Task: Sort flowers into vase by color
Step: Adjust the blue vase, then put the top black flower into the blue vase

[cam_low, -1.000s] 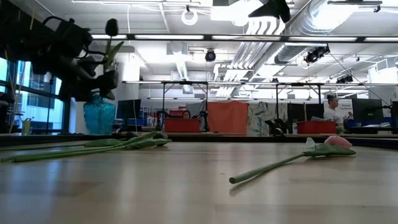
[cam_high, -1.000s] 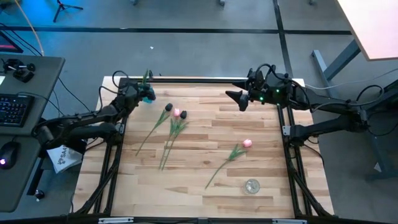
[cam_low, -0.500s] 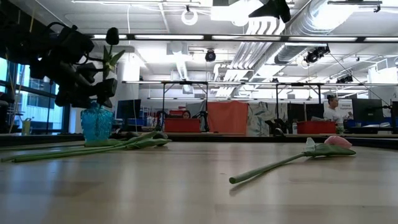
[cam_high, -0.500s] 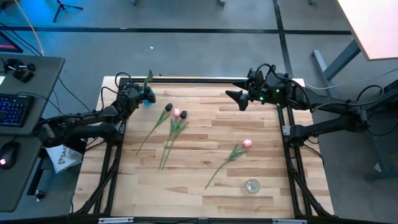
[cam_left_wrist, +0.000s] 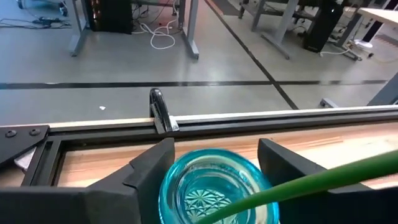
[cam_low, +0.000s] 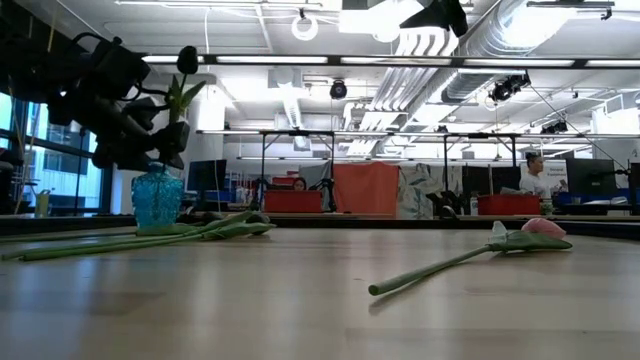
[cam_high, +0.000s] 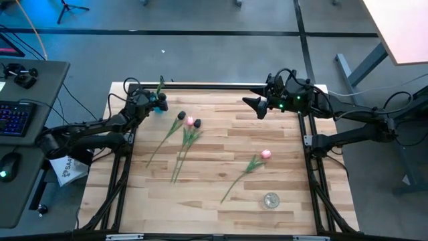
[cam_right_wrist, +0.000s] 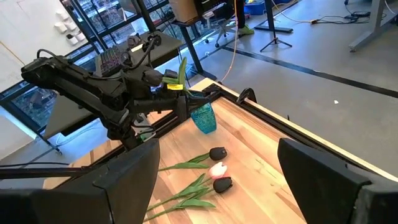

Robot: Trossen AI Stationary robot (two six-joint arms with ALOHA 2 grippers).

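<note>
Left gripper [cam_high: 152, 102] part open at blue vase, dark tulip's stem upright in it, three tulips [cam_high: 184, 131] lying beside vase on tabletop [cam_high: 221, 194], right gripper [cam_high: 256, 106] spread wide, raised opposite vase.

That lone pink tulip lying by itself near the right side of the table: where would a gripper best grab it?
Probably mid-stem. The lone pink tulip lies flat, its thin green stem running diagonally toward the table's front with bare wood on both sides. Coming straight down from above, fingers straddling the stem crosswise below the leaves, looks safest; the soft head could crush.
</note>
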